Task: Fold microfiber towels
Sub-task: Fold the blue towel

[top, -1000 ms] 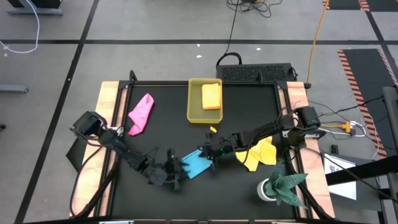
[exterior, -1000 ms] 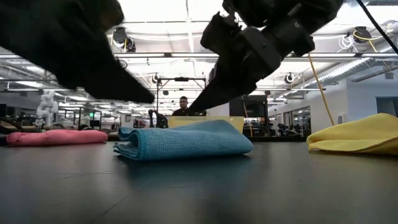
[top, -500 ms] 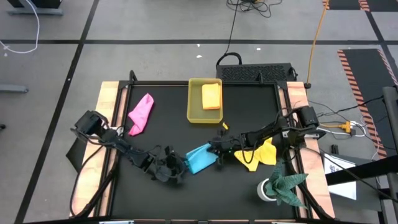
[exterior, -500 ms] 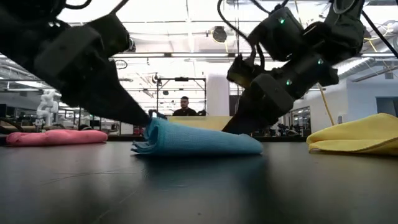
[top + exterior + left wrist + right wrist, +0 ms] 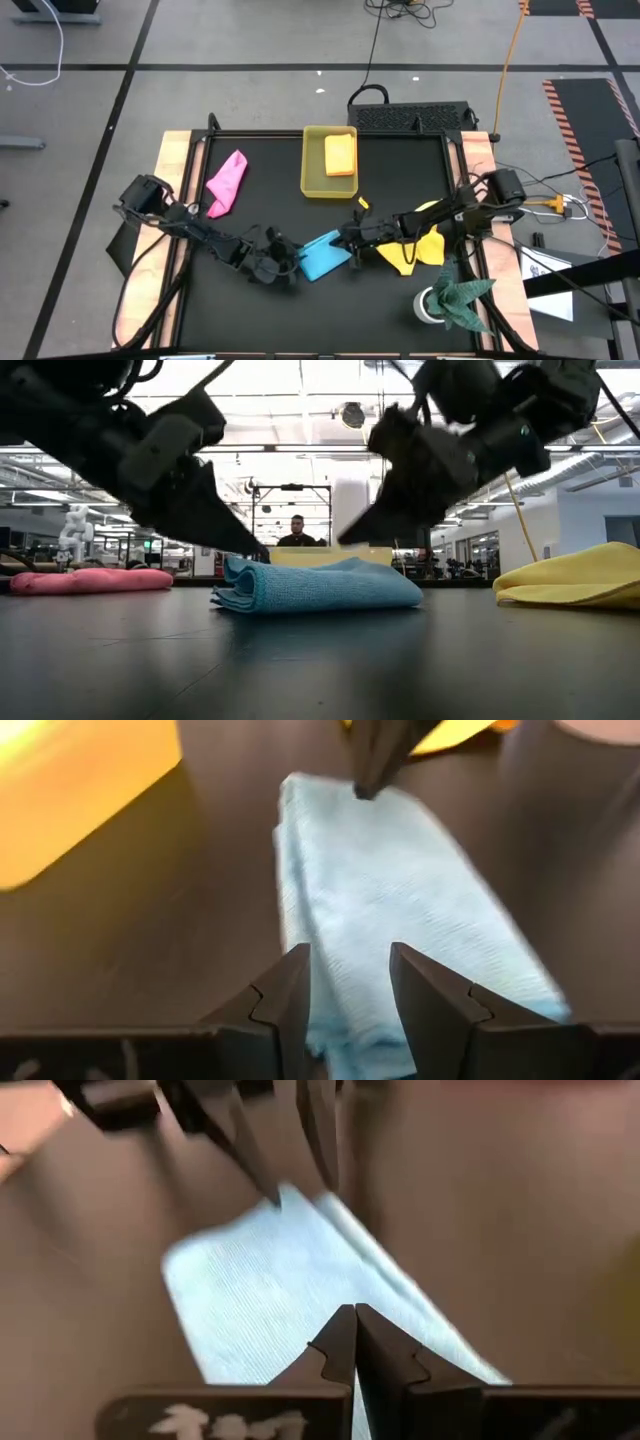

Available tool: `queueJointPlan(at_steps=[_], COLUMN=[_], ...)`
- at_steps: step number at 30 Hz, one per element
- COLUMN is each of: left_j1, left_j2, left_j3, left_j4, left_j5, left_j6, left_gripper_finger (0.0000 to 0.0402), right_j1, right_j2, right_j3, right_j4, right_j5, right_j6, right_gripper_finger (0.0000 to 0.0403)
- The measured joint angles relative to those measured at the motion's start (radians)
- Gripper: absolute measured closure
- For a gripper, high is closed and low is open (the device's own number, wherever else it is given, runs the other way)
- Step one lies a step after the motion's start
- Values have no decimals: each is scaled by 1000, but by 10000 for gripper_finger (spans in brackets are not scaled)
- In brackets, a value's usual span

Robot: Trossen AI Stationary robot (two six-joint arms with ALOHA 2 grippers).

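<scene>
Blue towel (image 5: pixel 318 584): I see it folded, flat on the dark worktop (image 5: pixel 260 215), between both hands.
Left hand (image 5: pixel 285 266): at the towel's near edge, fingers partly apart around it; I can't quite tell whether they pinch.
Right hand (image 5: pixel 351 236): fingers pressed together, tip just over the towel's far end.
Other towels: pink (image 5: pixel 227 182) far left, yellow (image 5: pixel 415 247) right, orange (image 5: pixel 340 153) in the tray (image 5: pixel 311 170).
</scene>
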Motion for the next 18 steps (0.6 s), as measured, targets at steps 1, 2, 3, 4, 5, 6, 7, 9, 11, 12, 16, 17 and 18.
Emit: queueJointPlan(at_steps=[1, 2, 3, 4, 5, 6, 7, 9, 11, 12, 16, 17, 18], left_j1=[5, 10, 14, 16, 18, 19, 19, 19, 17, 13, -10, -16, -22], left_j2=[3, 12, 21, 27, 35, 45, 51, 52, 46, 31, -21, -36, -46], left_j3=[0, 0, -1, -5, -8, -9, -13, -19, -18, -18, -13, -15, -16], left_j4=[-24, -44, -62, -75, -79, -72, -73, -92, -96, -109, -97, -101, -78], left_j5=[0, -1, -1, 0, -1, -1, 0, 0, 2, 4, 2, -3, -9], left_j6=[-19, -39, -55, -67, -80, -94, -108, -127, -134, -134, -127, -117, -98], left_gripper_finger=[259, 259, 259, 259, 259, 259, 259, 259, 259, 259, 259, 259, 259], right_j1=[-1, -2, -4, -5, -5, -5, -5, -5, -5, -4, 5, 6, 6], right_j2=[19, 36, 55, 70, 82, 90, 91, 84, 53, 38, -22, -27, -30], right_j3=[0, 0, 0, 0, -1, -1, -1, 0, -1, -1, -2, -2, -2], right_j4=[6, 7, 9, 10, 7, 7, 4, 5, -23, -20, -19, -15, -16], right_j5=[0, 1, 6, 22, 40, 53, 59, 71, 71, 71, 71, 71, 71], right_j6=[2, 2, 2, 1, 1, -2, -10, -31, -48, -52, -58, -58, -54], right_gripper_finger=[403, 403, 403, 403, 403, 403, 403, 403, 403, 403, 403, 403, 403])
